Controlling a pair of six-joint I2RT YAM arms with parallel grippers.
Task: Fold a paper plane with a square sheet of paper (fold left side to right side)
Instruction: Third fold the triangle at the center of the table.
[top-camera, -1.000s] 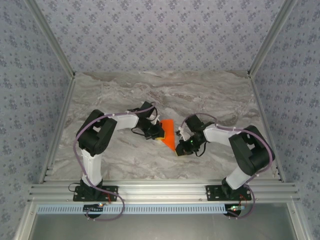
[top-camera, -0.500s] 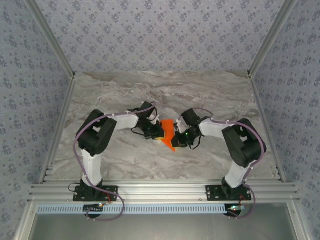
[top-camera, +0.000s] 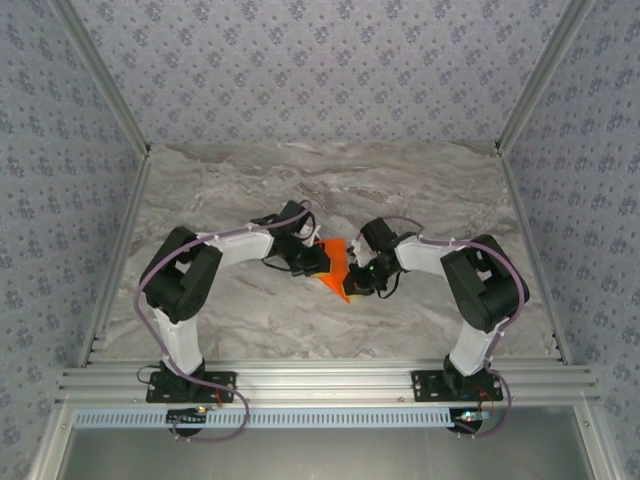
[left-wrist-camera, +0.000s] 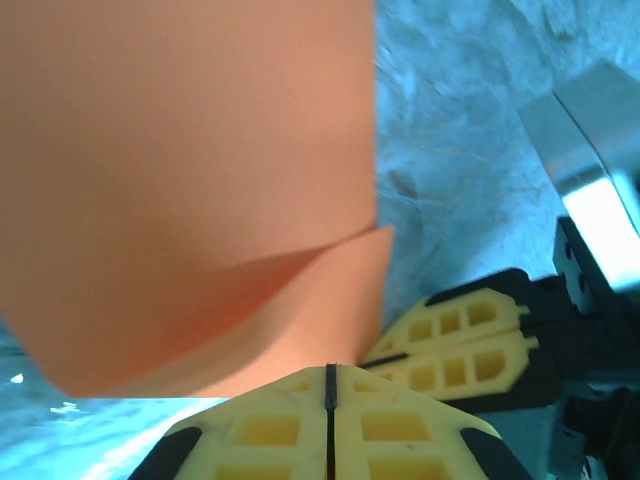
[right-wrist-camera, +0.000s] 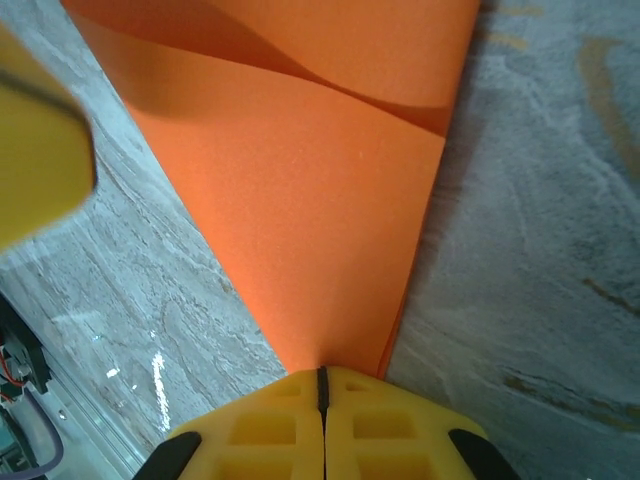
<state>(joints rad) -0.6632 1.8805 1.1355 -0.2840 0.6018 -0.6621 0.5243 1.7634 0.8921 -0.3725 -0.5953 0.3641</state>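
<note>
The square sheet of paper (top-camera: 338, 262) is bright orange and creased into a narrow shape whose point faces the near edge. It sits mid-table between the two grippers. My left gripper (top-camera: 318, 262) is shut on its left edge. In the left wrist view the paper (left-wrist-camera: 200, 150) rises from the closed yellow jaws of the left gripper (left-wrist-camera: 330, 368), one layer curling over another. My right gripper (top-camera: 357, 272) is shut on the right side. In the right wrist view the paper (right-wrist-camera: 320, 200) tapers into the closed jaws of the right gripper (right-wrist-camera: 321, 372).
Marble-patterned tabletop (top-camera: 330, 190) with aluminium rails along the sides and the near edge (top-camera: 320, 380). Patterned walls enclose the cell. The right gripper's yellow fingers (left-wrist-camera: 460, 335) sit very close to the left gripper's tips.
The right arm shifted a little at the paper's near tip and shut its jaws on the paper. The left gripper kept its hold; the left arm's elbow shifted slightly.
</note>
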